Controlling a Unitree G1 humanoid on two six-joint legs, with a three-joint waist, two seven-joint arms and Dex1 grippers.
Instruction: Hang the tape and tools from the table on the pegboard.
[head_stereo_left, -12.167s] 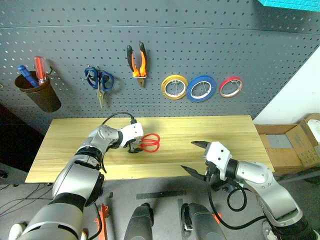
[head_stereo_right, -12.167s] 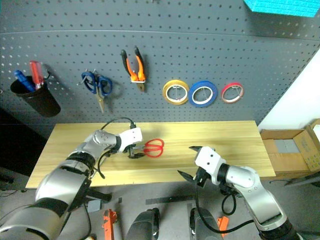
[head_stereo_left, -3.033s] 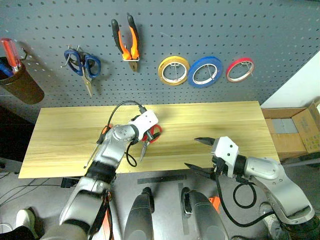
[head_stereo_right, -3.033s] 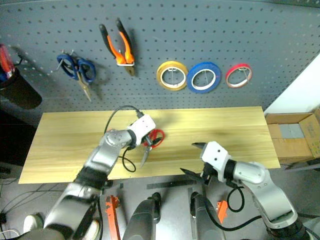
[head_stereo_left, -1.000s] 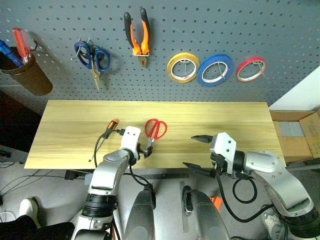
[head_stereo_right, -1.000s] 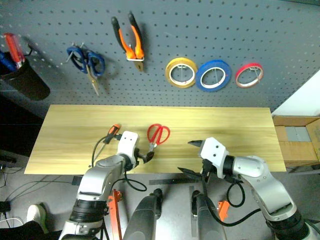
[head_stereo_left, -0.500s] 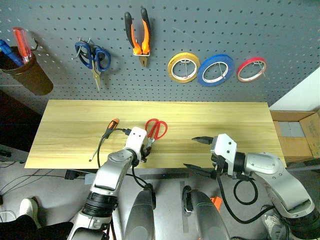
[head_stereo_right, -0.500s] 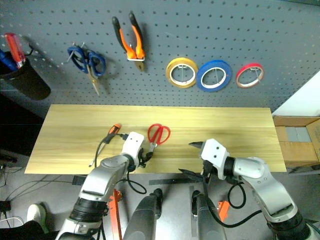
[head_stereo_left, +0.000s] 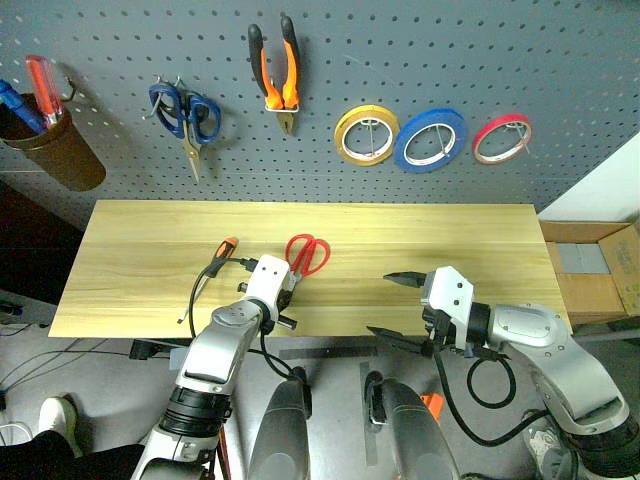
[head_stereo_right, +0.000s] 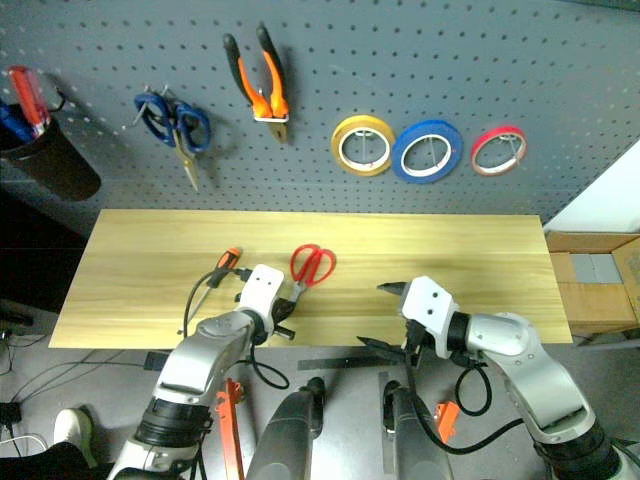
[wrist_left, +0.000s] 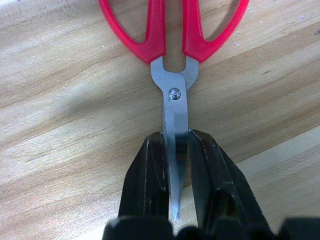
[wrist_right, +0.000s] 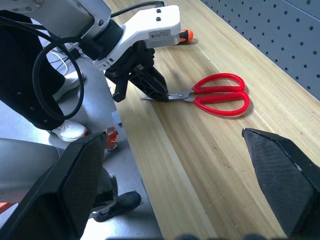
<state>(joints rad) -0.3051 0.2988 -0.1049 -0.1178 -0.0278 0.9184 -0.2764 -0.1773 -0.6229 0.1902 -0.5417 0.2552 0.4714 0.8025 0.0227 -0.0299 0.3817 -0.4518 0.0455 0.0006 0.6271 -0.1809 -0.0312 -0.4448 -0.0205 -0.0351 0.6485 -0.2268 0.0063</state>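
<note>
Two scissor blades pinched by left end effector; screwdriver beside.

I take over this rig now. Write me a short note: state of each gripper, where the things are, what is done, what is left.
Left gripper: shut on the red scissors by the blades; they lie on the table.
Right gripper: open, holding nothing, above the table's near edge.
Done: blue tape and pliers hang on the pegboard.
Left: hang the scissors, then the small orange-and-black tool lying on the table.
</note>
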